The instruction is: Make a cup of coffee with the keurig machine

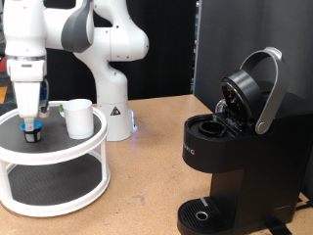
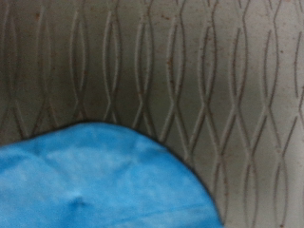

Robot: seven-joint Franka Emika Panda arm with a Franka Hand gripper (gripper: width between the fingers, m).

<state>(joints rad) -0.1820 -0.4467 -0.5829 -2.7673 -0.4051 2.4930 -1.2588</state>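
My gripper [image 1: 31, 125] points straight down over the top tier of a round white stand [image 1: 68, 153] at the exterior view's left. Its fingertips are right at a small dark blue-topped pod [image 1: 33, 135] standing on the tier. The pod's blue top [image 2: 95, 180] fills the lower part of the wrist view, on the dark patterned mat; no fingers show there. The white cup [image 1: 79, 117] stands on the same tier, just to the exterior view's right of the gripper. The black keurig machine [image 1: 235, 162] stands at the right with its lid [image 1: 252, 90] raised and the pod chamber [image 1: 208, 128] open.
The stand has a lower tier [image 1: 49, 181] with a dark mat. The robot's white base [image 1: 110, 108] stands behind the stand. The keurig's circular drip tray [image 1: 201, 215] is at the bottom, with nothing on it. Bare wooden table [image 1: 142, 186] lies between stand and machine.
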